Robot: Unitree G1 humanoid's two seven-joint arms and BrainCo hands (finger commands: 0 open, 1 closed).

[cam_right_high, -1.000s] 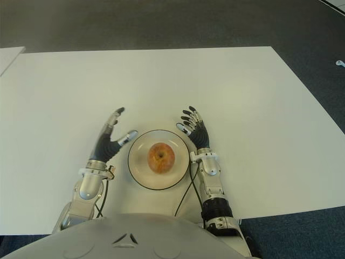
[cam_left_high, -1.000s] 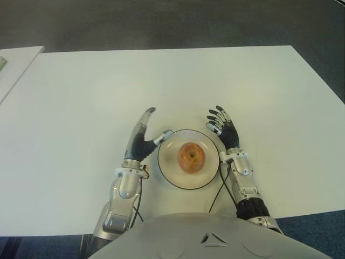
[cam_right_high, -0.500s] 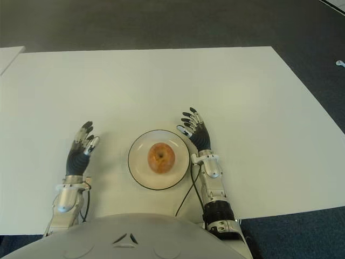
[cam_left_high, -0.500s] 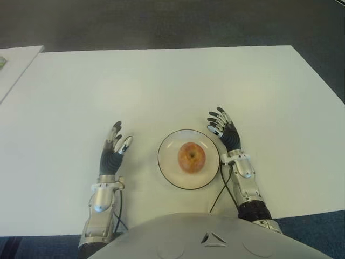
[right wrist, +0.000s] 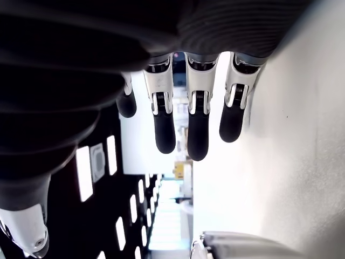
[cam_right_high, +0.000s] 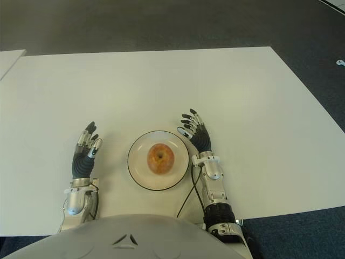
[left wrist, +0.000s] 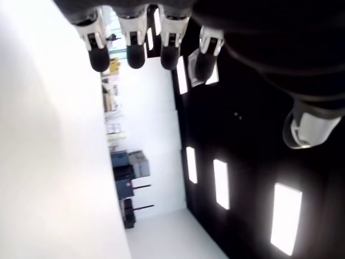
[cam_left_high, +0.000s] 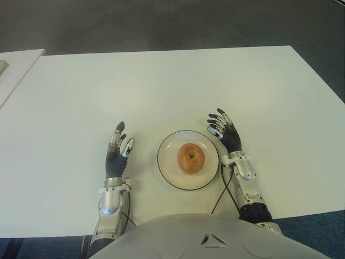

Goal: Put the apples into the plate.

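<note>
Squarely near the middle of the white table's point(cam_left_high: 178, 81) near edge stood 1 round white plate point(cam_left_high: 168, 171) with a thin dark rim, and 1 red-yellow apple point(cam_left_high: 191, 157) sat in its centre, stem dimple upward. No other apple showed anywhere on the tabletop.

The left hand point(cam_left_high: 116, 154) showed on the plate's left side, clearly apart from the rim, palm turned toward the plate. Its fingers point(left wrist: 133, 40) were straight and loosely fanned, pointing toward the far edge, and they gripped nothing; the left wrist view showed 4 dark fingertips with white knuckle segments in a row and the thumb off to one side, with only room and ceiling lights beyond them.

The right hand point(cam_left_high: 225, 132) showed just beside the plate's far-right rim, nearly level with the rim's upper arc. Its fingers point(right wrist: 197, 127) were likewise extended and slightly spread, empty, as the right wrist view confirmed with 4 separate fingertips and nothing between them and the thumb. The left hand did not touch the tabletop; whether the right hand touched it could not be told.

A dark cable point(cam_left_high: 219, 186) ran from the right wrist along the plate's right side toward the near edge. At the far-left corner, a second pale table point(cam_left_high: 16, 67) stood beside this one. Dark carpet point(cam_left_high: 161, 24) lay beyond the far edge. No readable writing or brand mark appeared on anything.
</note>
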